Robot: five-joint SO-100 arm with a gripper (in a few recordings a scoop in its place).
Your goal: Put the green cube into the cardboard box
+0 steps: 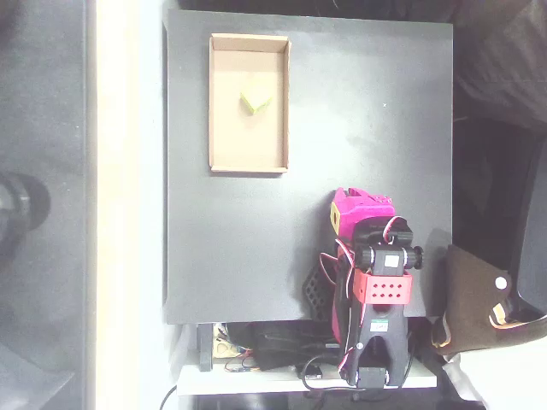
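From above, the box [249, 102] is lying in the upper left part of the frame on a dark table [359, 128], its long side running up and down the picture. The cube [255, 102] is sitting inside it, on the floor of the box a little above the middle and turned at an angle to the walls, touching none of them. The arm [376, 290] is sitting folded up in the lower right of the frame, well apart from the box, with its pink and black body bunched over the table's lower edge and its base hanging onto a white shelf below. The gripper [352, 203] is pointing up the picture at the top of that bundle; I am seeing only its pink shell from overhead, so I cannot tell whether the jaws are apart or together, though nothing is showing in them. Cables [282, 354] are trailing along the bottom edge beside the base.
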